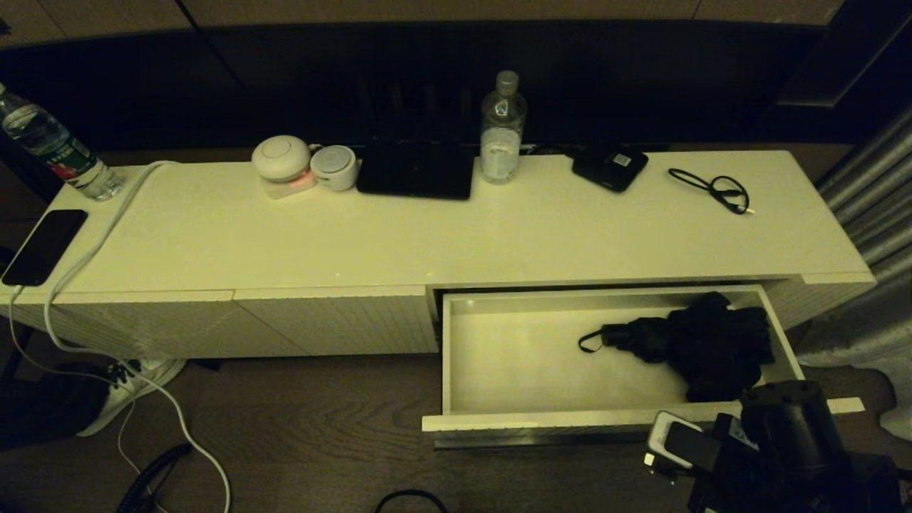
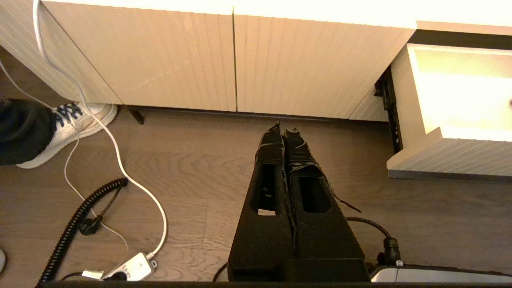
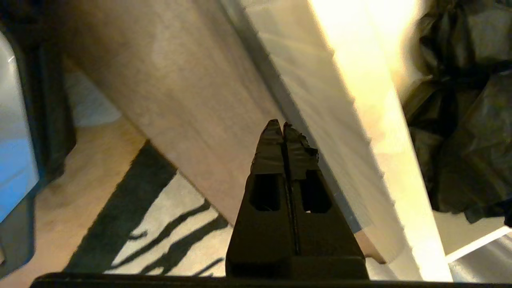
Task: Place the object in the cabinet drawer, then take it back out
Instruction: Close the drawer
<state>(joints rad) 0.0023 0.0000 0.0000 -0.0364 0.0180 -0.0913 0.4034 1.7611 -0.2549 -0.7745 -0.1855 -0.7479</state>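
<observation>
The cream-white cabinet drawer stands pulled out at the cabinet's right end. The black folding umbrella lies bundled in the drawer's right half, a thin strap loop trailing left. In the right wrist view the umbrella shows inside, past the drawer's ribbed front. My right gripper is shut and empty, just outside the drawer front near its right end; the arm shows in the head view. My left gripper is shut and empty, low over the floor in front of the closed ribbed panels.
On the cabinet top stand a water bottle, a black tablet, a small black box, a looped cable and white round devices. A white cable, a coiled cord and a shoe lie on the floor.
</observation>
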